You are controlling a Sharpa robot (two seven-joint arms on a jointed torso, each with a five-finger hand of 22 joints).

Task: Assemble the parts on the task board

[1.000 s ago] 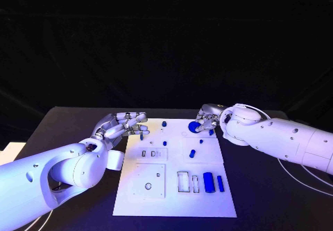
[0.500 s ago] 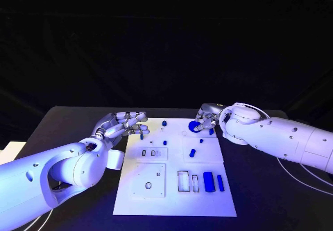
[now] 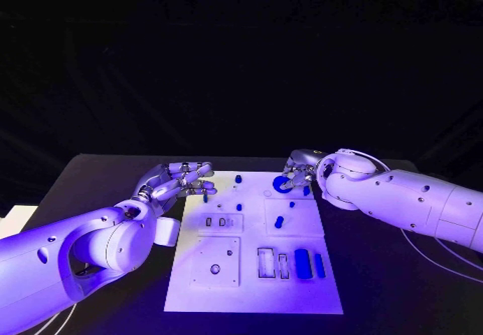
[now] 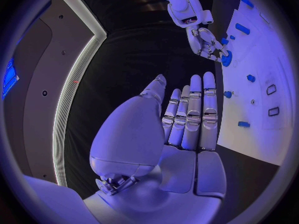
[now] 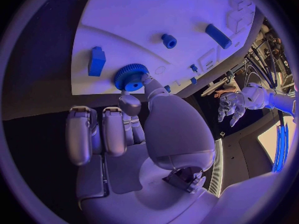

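Right robot hand (image 3: 298,174) at the far right corner of the white board (image 3: 252,293), thumb and one finger pinched on the blue gear (image 3: 280,183); other fingers curled back beside it. In the right wrist view, gear (image 5: 130,77) flat against the board surface, toothed rim outward, hub facing up, so its axis stands square to the board. Whether seated on a peg or merely resting there: cannot tell.

Left robot hand (image 3: 183,180) hovering over the far left edge of the board, fingers extended and a little apart, nothing held; in the left wrist view (image 4: 187,119) palm and fingers straight, pointing across toward the other hand.

Key relation: gear directly under the right fingertips, well apart from the left hand, so the right arm far nearer for whatever seating comes next. Small blue block (image 5: 96,60) just beside the gear, apart from it. Longer blue bars (image 3: 302,264) lying flat near the front right of the board, untouched. Probably an early stage, gear placement in hand.
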